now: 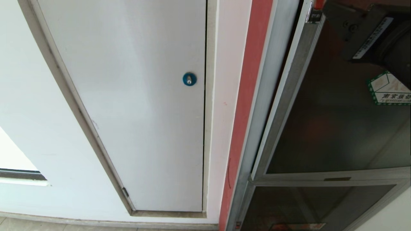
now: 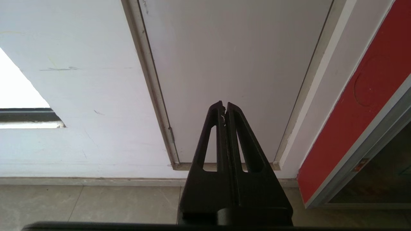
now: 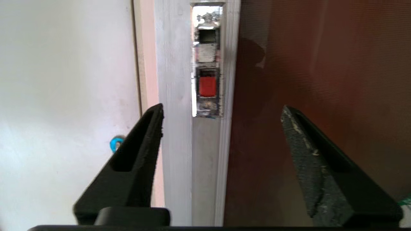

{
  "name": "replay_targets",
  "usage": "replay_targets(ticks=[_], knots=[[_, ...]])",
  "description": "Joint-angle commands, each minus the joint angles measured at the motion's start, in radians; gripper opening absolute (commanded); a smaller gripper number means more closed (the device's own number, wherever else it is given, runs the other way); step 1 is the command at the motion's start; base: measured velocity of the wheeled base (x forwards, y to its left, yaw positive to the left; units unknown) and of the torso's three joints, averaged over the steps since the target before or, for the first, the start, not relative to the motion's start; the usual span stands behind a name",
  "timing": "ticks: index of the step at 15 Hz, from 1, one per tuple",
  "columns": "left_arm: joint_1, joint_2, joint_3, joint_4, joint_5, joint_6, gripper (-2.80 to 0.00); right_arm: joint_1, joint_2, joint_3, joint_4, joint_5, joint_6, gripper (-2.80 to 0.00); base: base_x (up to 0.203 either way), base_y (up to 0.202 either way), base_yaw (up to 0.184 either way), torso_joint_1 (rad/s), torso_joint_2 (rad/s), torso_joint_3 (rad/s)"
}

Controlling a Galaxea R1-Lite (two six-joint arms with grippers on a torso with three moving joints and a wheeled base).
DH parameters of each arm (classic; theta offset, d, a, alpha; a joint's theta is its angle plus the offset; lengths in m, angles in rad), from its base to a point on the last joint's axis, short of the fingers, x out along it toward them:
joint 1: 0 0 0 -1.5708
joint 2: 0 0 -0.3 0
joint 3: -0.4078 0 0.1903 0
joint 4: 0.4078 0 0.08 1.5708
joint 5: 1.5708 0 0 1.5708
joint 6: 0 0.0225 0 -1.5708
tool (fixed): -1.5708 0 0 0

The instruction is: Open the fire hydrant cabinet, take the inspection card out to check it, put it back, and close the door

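Your right gripper [image 3: 221, 112] hangs with its fingers spread wide and holding nothing, straddling the silver frame of the door [image 3: 321, 80] just below the red latch tab [image 3: 207, 86]. The fire hydrant cabinet [image 1: 250, 96] stands at the right of the head view, its door looking shut or nearly so against the frame; the inspection card is not in sight. Expect a stiff, rigid, fairly heavy pane: the tinted glass is slick and breakable, so take hold at the latch recess or the aluminium edge, never the glass. Your left gripper [image 2: 224, 107] is parked low beside the white panel [image 1: 135, 96], fingers pressed together, empty.
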Motion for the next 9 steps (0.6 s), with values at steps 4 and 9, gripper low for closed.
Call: replay_targets(ticks=[4, 9], knots=[[0.001, 0.001, 0.000, 0.000, 0.000, 0.000, -2.80, 0.030, 0.051, -0.055, -0.004, -0.004, -0.011, 0.00, 0.000, 0.000, 0.000, 0.000, 0.00, 0.000], [0.001, 0.001, 0.000, -0.001, 0.000, 0.000, -2.80, 0.019, 0.081, -0.142, 0.003, -0.004, -0.028, 0.00, 0.000, 0.000, 0.000, 0.000, 0.00, 0.000]])
